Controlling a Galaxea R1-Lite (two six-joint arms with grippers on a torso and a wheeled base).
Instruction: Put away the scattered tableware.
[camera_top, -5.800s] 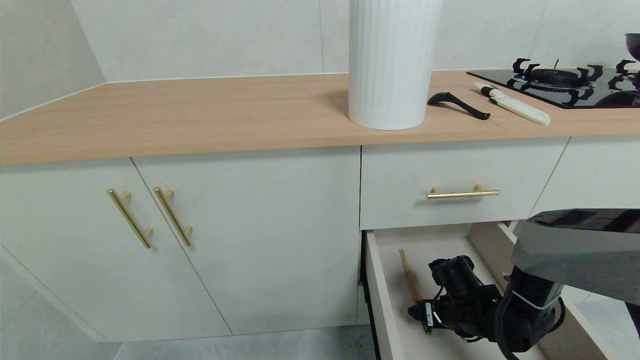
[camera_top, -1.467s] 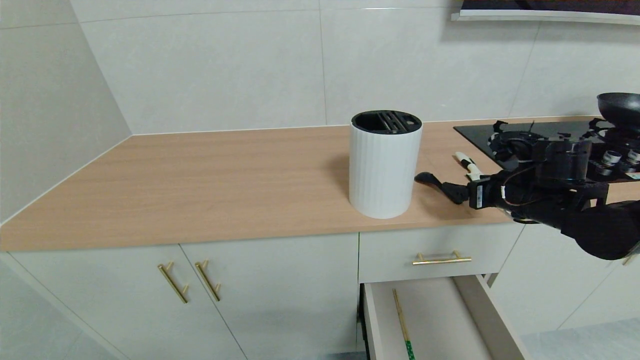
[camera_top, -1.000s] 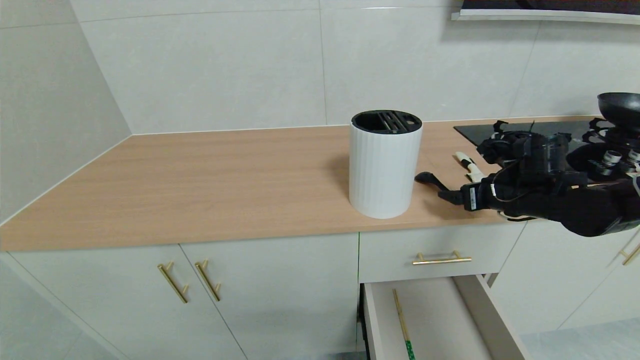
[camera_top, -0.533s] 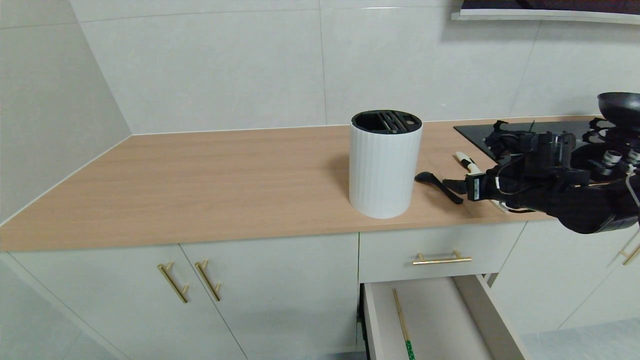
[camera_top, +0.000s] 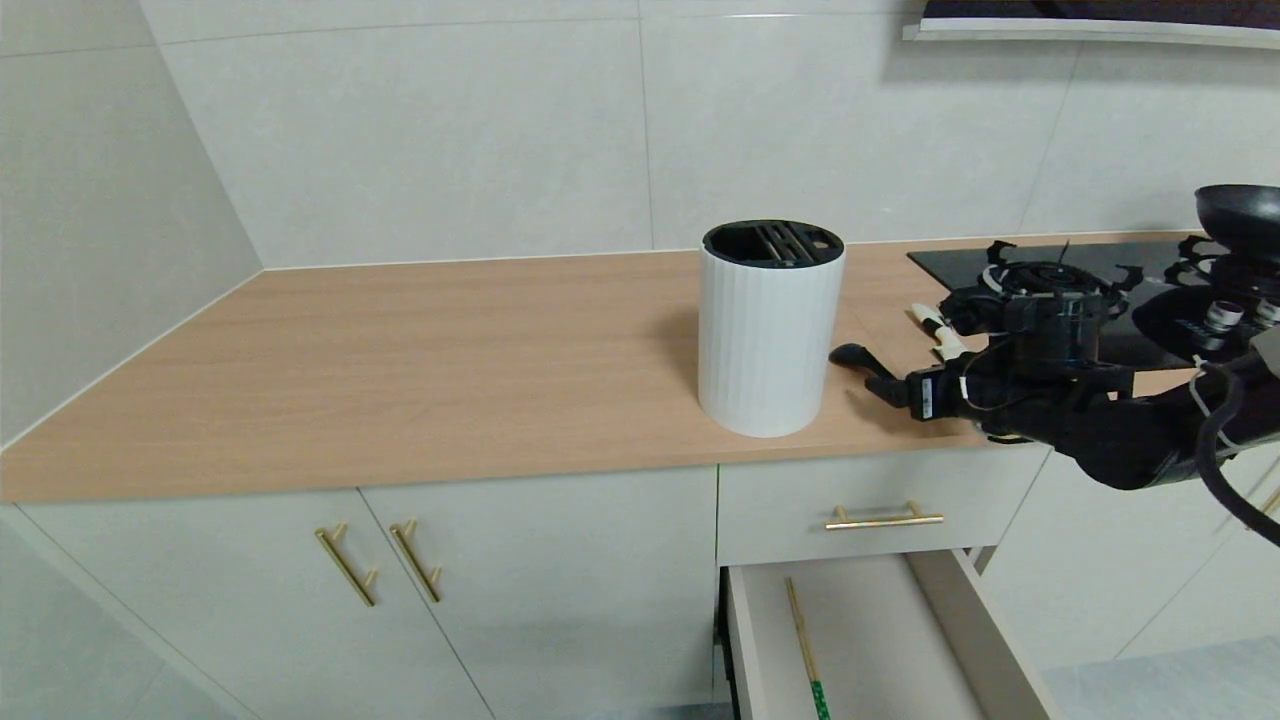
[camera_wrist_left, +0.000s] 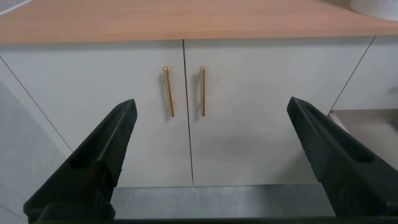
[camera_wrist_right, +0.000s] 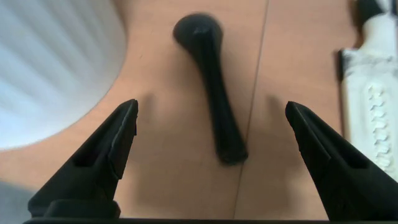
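Observation:
A black spoon (camera_top: 856, 356) lies on the wooden counter (camera_top: 450, 370) just right of the white ribbed utensil holder (camera_top: 770, 330). A white-handled knife (camera_top: 938, 333) lies a little farther right. My right gripper (camera_top: 893, 391) hovers low over the counter's front edge, open, its fingers pointing at the spoon's handle end. In the right wrist view the spoon (camera_wrist_right: 211, 93) lies between the spread fingers (camera_wrist_right: 93, 174), with the holder (camera_wrist_right: 50, 68) and knife (camera_wrist_right: 373, 93) to either side. My left gripper (camera_wrist_left: 211, 107) is open, low in front of the cabinet doors (camera_wrist_left: 186, 112).
A gas hob (camera_top: 1060, 275) with a black pan (camera_top: 1235, 210) takes up the counter's right end. Below, a drawer (camera_top: 860, 640) stands pulled out with chopsticks (camera_top: 805, 650) inside. The cabinet doors carry gold handles (camera_top: 345, 568).
The head camera has risen since the oldest frame. My right arm came up from the drawer to the counter and, in the last half second, edged left and nearer behind the spoon.

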